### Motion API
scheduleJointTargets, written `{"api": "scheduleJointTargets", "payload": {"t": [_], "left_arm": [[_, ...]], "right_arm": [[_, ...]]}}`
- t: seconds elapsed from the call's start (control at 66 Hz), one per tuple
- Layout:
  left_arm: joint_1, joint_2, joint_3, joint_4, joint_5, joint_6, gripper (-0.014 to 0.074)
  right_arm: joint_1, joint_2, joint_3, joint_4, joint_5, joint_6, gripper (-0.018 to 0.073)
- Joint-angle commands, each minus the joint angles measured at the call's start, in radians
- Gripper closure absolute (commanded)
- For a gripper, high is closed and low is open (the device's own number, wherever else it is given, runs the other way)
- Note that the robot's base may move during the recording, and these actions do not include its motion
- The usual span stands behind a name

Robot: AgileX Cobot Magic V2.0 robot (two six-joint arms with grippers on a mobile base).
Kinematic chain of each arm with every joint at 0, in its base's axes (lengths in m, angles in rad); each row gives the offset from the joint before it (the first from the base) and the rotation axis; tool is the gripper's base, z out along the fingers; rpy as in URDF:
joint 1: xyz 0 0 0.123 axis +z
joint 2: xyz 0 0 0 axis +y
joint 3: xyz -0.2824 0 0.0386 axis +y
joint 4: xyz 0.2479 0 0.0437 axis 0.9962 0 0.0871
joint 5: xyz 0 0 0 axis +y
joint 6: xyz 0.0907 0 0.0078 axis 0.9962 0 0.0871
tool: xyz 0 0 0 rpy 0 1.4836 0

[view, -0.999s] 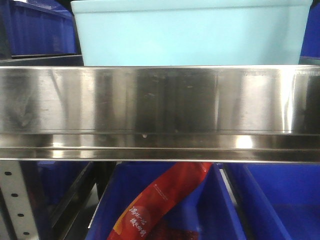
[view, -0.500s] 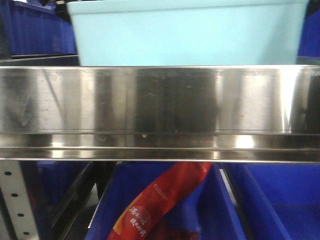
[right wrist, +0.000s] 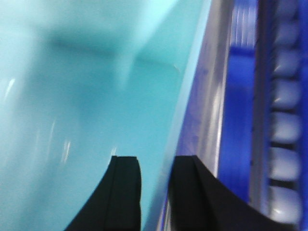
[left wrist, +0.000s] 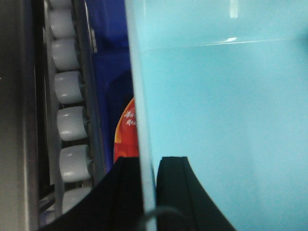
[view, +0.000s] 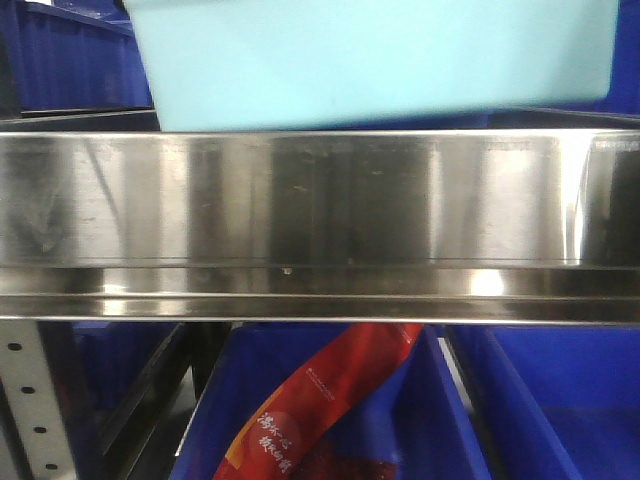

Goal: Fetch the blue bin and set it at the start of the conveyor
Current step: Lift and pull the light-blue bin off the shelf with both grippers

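1. Front view first: the blue bin [view: 370,60] fills the top of the picture, above the front lip of the steel shelf [view: 320,200].
2. It sits tilted. Its bottom edge meets the lip's top line at the picture's left and rises clear of it towards the right, where a dark gap shows underneath.
3. Whether the low corner touches the shelf cannot be told from here.
4. Over to the left wrist: the left gripper [left wrist: 147,192] straddles the bin's thin side wall, one black finger [left wrist: 178,192] inside the tub and the other outside, both pressed close against the rim. That is a clamp on the wall.
5. Beside that wall runs a row of white rollers [left wrist: 70,120], with a sliver of a red-orange packet [left wrist: 126,134] lying in a dark blue crate [left wrist: 108,57] between the rollers and the bin.
6. Right wrist now, and it is blurred: the right gripper [right wrist: 156,192] has its two black fingers [right wrist: 122,192] either side of the opposite wall, the pale rim passing between them, gripping the tub.
7. Back at the front, below the shelf, dark blue crates [view: 560,400] stand side by side and a perforated upright post [view: 25,400] stands at the left edge.
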Motion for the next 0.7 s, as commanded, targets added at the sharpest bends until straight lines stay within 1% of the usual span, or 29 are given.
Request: {"api": "scheduleJointTargets", "payload": {"t": [0.0,0.151,0.303,0.409,0.469,0.591,0.681], "left_arm": [[-0.029,-0.086,-0.010,-0.012,0.019,0.005,0.0708],[-0.059,-0.189,-0.010,0.032,0.054,0.005,0.0708],[-0.081,-0.281,-0.010,0.065,0.143,0.005,0.0708],[-0.092,-0.335,-0.010,0.095,0.143,0.005,0.0708],[-0.097,-0.370,-0.010,0.110,0.143,-0.017,0.0708],[-0.097,-0.430,-0.007,0.108,0.143,-0.044,0.0708],[-0.097,-0.461,0.016,0.107,0.143,-0.049,0.0708]], "right_arm": [[0.004,-0.078,-0.009,-0.002,-0.024,0.019,0.0713],[0.008,-0.194,-0.009,-0.002,0.024,0.019,0.0713],[0.021,-0.279,-0.009,0.000,0.098,0.019,0.0713],[0.058,-0.331,-0.009,0.000,0.137,0.019,0.0713],[0.090,-0.355,-0.005,0.000,0.148,0.019,0.0713],[0.139,-0.396,0.030,0.000,0.140,0.019,0.0713],[0.147,-0.403,0.050,0.000,0.117,0.019,0.0713]]}}
